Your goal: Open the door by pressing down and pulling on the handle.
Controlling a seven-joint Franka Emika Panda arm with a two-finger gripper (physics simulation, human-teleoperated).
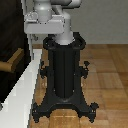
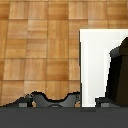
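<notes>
The door [image 1: 9,27] is a very dark panel at the exterior view's left, set in a white frame [image 1: 26,82]. Its tan handle [image 1: 12,62] sticks out from the panel as a short lever at mid height. The wrist view shows the dark door [image 2: 118,75] and the white frame [image 2: 93,65] from above, and the handle is out of that view. Gripper fingers show at the lower edge of the wrist view. The white arm links [image 1: 50,17] and gripper hand appear, high up beside the door. A flat dark grey band [image 2: 64,118] runs along one edge of the wrist view, and I cannot tell what it is.
The black robot pedestal [image 1: 64,70] stands just beside the frame on a spread base with bolted feet [image 1: 65,107]. Part of that base [image 2: 55,100] shows in the wrist view. Wooden parquet floor [image 1: 107,75] lies around it.
</notes>
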